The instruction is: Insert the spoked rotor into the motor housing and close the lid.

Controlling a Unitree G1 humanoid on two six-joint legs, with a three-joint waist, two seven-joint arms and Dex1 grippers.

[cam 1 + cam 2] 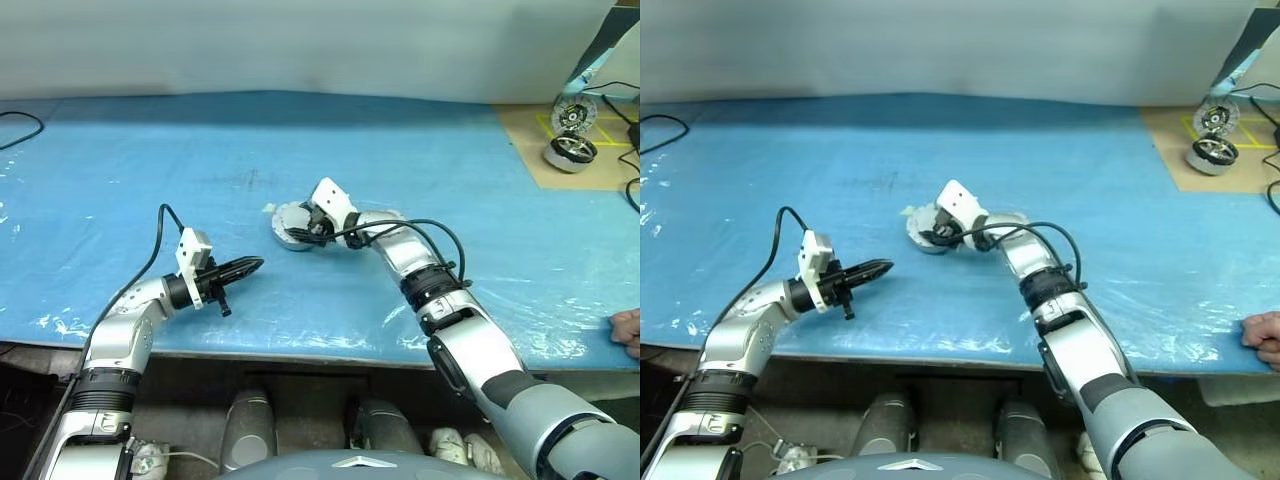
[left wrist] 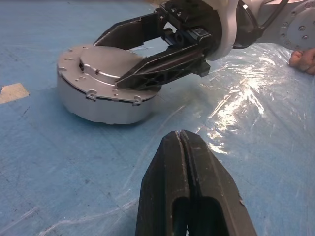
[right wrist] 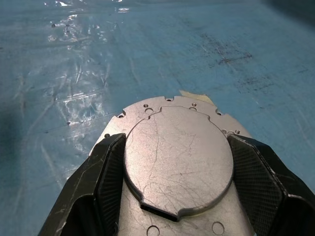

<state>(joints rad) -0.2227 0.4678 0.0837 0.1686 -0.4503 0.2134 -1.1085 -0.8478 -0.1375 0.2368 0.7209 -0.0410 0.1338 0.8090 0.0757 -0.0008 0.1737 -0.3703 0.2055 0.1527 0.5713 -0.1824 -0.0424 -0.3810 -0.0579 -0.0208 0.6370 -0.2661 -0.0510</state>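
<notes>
Right wrist view: fingers (image 3: pixel 253 169) grip the lid (image 3: pixel 178 160) on the motor housing (image 2: pixel 98 101); left gripper (image 1: pixel 245 268) pinched empty beside it. Moving step; next, shift the housing nearer.

The closed lid (image 3: pixel 178 164) hides the motor housing's (image 2: pixel 106 101) inside, probably everything.

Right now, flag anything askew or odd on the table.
The round grey metal lid sits flat on the squat silver-grey housing. The right claw grips it. Oddities: a person's hand at the table edge.
</notes>
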